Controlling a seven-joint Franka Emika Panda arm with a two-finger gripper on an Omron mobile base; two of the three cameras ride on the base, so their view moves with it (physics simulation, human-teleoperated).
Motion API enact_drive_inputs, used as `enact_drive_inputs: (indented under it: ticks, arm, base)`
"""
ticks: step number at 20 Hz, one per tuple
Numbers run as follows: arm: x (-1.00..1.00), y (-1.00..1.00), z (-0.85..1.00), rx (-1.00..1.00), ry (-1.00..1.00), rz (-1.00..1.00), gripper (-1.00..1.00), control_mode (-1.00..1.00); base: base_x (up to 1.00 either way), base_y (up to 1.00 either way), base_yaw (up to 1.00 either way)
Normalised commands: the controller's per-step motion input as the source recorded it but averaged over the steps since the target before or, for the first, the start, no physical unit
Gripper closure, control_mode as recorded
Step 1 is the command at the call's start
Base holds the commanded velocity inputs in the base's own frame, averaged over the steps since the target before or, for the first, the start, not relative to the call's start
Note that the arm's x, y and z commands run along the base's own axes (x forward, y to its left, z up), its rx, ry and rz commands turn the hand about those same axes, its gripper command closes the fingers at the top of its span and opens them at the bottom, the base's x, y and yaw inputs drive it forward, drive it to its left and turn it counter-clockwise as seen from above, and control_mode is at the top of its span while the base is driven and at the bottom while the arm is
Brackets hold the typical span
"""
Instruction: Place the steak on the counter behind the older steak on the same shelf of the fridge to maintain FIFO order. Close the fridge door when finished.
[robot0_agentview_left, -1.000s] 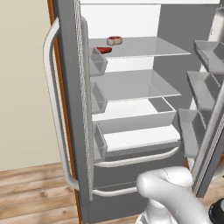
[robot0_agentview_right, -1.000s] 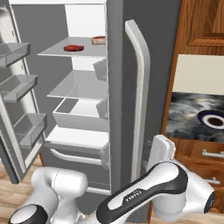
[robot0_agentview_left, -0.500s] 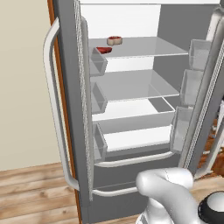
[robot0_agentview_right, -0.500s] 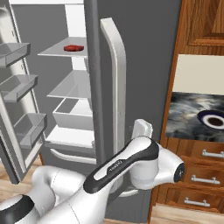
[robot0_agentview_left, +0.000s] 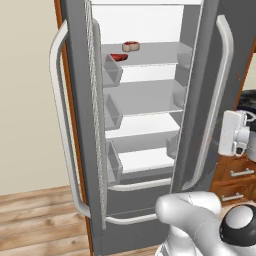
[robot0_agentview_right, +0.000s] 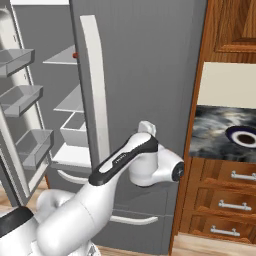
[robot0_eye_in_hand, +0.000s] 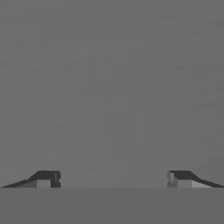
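1. The hand (robot0_eye_in_hand: 113, 178) is spread wide with nothing between its fingertips (robot0_eye_in_hand: 46, 178); it faces the flat grey outer face of the fridge door (robot0_agentview_right: 145, 65) at close range.
2. In the left base view the hand (robot0_agentview_left: 234, 133) sits at about 3 o'clock, just beside the door's long pale handle (robot0_agentview_left: 216, 100).
3. The fridge (robot0_agentview_left: 80, 75) stands partly open.
4. The steak (robot0_agentview_left: 131, 46) lies on the top shelf (robot0_agentview_left: 160, 52), toward 12 o'clock.
5. The older steak (robot0_agentview_left: 119, 57) lies just in front of it, at its 7 o'clock, near the shelf's front edge.
6. The table (robot0_agentview_right: 215, 132) shows at 3 o'clock in the right base view, above wooden drawers (robot0_agentview_right: 225, 200).
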Motion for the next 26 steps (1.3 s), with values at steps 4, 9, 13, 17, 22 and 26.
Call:
enact_drive_inputs:
  ticks: [4, 9, 13, 17, 22, 26]
  arm:
    - [0.66, 0.12, 0.04, 0.0, 0.04, -0.13, -1.0, -1.0]
    - [0.64, 0.03, 0.05, 0.0, 0.09, -0.17, -1.0, -1.0]
    - [0.56, 0.02, 0.03, 0.0, 0.09, -0.18, -1.0, -1.0]
    - [0.38, 0.01, 0.04, 0.0, 0.09, -0.18, -1.0, -1.0]
    - [0.28, 0.07, 0.01, 0.0, 0.07, -0.2, -1.0, -1.0]
    - [0.35, 0.01, 0.0, 0.0, 0.12, -0.23, -1.0, -1.0]
  base:
    - [0.0, 0.0, 0.0]
    - [0.0, 0.0, 0.0]
    - [0.0, 0.0, 0.0]
    - [0.0, 0.0, 0.0]
    - [0.0, 0.0, 0.0]
    - [0.0, 0.0, 0.0]
